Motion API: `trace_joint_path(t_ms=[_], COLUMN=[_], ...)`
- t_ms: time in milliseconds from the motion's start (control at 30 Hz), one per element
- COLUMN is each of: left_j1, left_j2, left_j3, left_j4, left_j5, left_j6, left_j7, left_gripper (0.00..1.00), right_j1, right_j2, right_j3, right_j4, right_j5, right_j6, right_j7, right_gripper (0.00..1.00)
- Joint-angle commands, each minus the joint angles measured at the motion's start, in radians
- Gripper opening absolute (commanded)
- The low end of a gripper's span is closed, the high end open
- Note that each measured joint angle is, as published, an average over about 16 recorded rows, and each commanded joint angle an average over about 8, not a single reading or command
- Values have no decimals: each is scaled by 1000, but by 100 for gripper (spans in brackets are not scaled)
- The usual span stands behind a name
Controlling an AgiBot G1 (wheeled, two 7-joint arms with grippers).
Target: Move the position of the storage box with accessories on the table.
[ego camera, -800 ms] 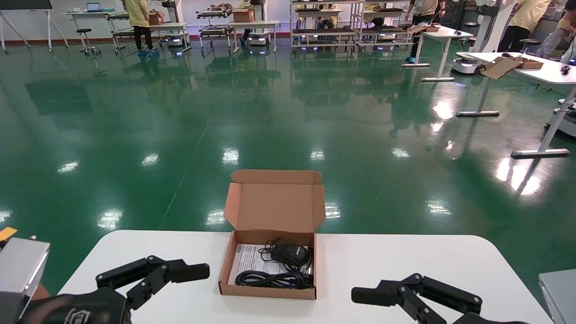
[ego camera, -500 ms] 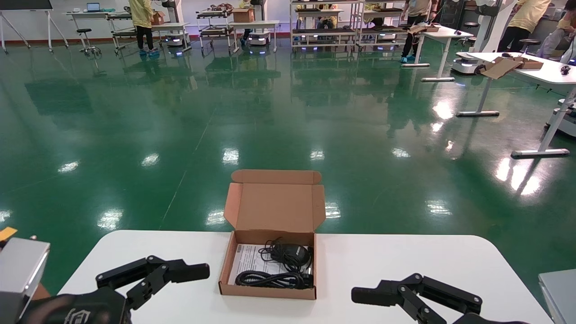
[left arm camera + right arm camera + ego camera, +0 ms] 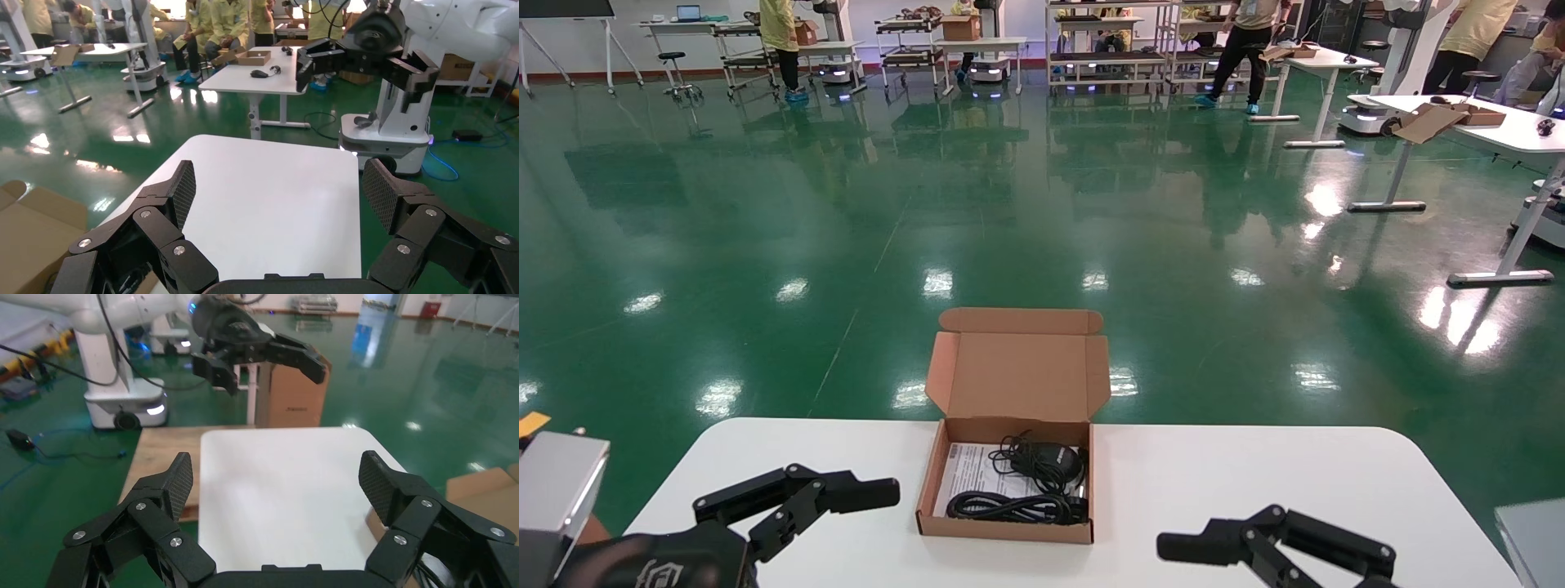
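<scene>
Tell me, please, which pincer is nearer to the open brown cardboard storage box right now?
Left. The left pincer hovers open just beside the brown cardboard storage box on its left side; the right pincer, also open, sits farther off to its right, toward the table's near edge.

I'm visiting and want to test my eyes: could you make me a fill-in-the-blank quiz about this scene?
1. The box on the table has its lid ____.
2. The cables lie ____ the box.
3. The left gripper and right gripper both have fingers spread ____.
4. The box sits ____ the two grippers.

Missing words: open; inside; open; between
</scene>
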Motion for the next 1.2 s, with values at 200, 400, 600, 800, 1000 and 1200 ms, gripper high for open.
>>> trace_joint_path(t_ms=[200,400,600,800,1000,1200], left_j1=[0,0,0,0,0,0], left_j2=[0,0,0,0,0,0], left_j3=[0,0,0,0,0,0], left_j4=[0,0,0,0,0,0], left_j5=[0,0,0,0,0,0], left_j6=[0,0,0,0,0,0], left_j7=[0,0,0,0,0,0], left_gripper=[100,100,100,100,100,100], right_j1=[124,258,357,453,541,586], right_j2=[6,-17,-69,-159,-277,-402], right_j3=[-47,-124,-246,-365,-449,-471], right_j4=[-29,-122,-255,-424,-631,-866], right_j5=[-82,-146,-212,-283,-364,-397], right_j6=[-39,-72,-77,-73,-50,14], right_j7=[68,110,105,101,90,63], right_gripper=[100,100,100,100,100,100])
